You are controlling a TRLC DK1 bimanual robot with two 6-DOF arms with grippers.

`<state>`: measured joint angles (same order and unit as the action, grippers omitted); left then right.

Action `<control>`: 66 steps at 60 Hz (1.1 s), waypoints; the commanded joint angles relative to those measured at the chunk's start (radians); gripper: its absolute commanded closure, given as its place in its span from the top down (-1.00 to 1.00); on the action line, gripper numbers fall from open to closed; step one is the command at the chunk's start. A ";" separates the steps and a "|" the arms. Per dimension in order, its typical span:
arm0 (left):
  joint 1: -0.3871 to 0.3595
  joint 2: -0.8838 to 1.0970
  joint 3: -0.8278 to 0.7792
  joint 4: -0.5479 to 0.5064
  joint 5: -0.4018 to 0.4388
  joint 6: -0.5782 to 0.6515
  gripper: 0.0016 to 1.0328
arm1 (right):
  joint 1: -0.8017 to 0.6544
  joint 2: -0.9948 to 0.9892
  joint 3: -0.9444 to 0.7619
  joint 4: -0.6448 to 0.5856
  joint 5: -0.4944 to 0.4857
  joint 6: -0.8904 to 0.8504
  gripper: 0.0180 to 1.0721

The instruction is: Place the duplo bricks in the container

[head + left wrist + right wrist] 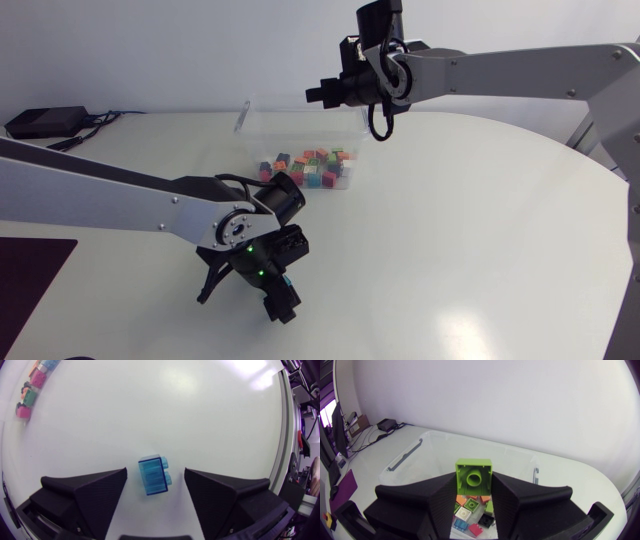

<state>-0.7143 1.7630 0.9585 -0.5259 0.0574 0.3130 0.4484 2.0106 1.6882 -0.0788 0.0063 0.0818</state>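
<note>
A translucent blue brick (153, 475) lies on the white table between the fingers of my left gripper (155, 474), which is open, with a gap on both sides. In the head view that gripper (273, 298) points down at the table in front of the container. My right gripper (474, 482) is shut on a lime-green brick (473, 475), its hollow underside facing the camera. It hangs above the clear plastic container (415, 452). From overhead, the right gripper (316, 93) is over the container's (250, 112) near side. Several coloured bricks (308, 167) lie inside.
A black box with cables (42, 121) sits at the table's back left. A dark mat (30, 285) lies at the front left. Some of the bricks in the container (31, 387) show far ahead of my left gripper.
</note>
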 commanded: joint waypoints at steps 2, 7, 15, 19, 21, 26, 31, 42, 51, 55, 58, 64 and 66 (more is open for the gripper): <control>-0.007 0.023 0.017 -0.011 -0.005 -0.035 -0.29 | -0.010 0.043 0.039 0.001 0.011 0.001 -0.64; -0.005 0.013 0.016 -0.013 -0.007 -0.034 -0.32 | -0.011 0.053 0.048 0.002 0.011 0.003 -0.63; 0.019 -0.043 0.005 -0.034 -0.005 -0.026 -0.38 | -0.011 0.077 0.073 0.002 0.011 0.004 -0.62; 0.027 -0.085 -0.003 -0.051 -0.005 -0.025 -0.39 | -0.008 0.085 0.084 0.001 0.011 0.004 -0.49; 0.030 -0.100 -0.003 -0.057 -0.005 -0.022 -0.40 | -0.005 0.089 0.090 -0.007 0.011 0.004 -0.35; 0.052 -0.169 0.005 -0.075 -0.007 -0.012 -0.39 | 0.003 0.111 0.119 -0.039 0.027 0.004 0.50; 0.073 -0.227 0.034 -0.088 -0.007 -0.006 -0.39 | 0.004 0.120 0.137 -0.068 0.031 0.001 0.88; 0.105 -0.290 0.148 -0.137 -0.007 0.018 -0.39 | 0.001 0.047 0.076 -0.085 0.031 -0.004 0.90; 0.084 -0.260 0.152 -0.158 -0.005 0.011 -0.38 | -0.022 -0.052 -0.024 -0.085 0.023 -0.010 0.90; 0.061 -0.223 0.129 -0.180 -0.005 -0.011 -0.14 | -0.031 -0.104 -0.081 -0.088 0.020 -0.014 0.90; 0.056 -0.215 0.123 -0.194 -0.005 -0.014 0.20 | -0.037 -0.150 -0.133 -0.088 0.020 -0.014 0.90; 0.041 -0.192 0.089 -0.209 -0.005 -0.014 0.72 | -0.039 -0.234 -0.226 -0.090 0.012 -0.022 0.90; 0.033 -0.180 0.079 -0.209 -0.005 -0.014 0.76 | -0.039 -0.265 -0.265 -0.091 0.004 -0.024 0.90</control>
<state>-0.6655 1.5482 1.0790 -0.7177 0.0505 0.3130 0.4107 1.8095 1.5043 -0.1604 0.0208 0.0738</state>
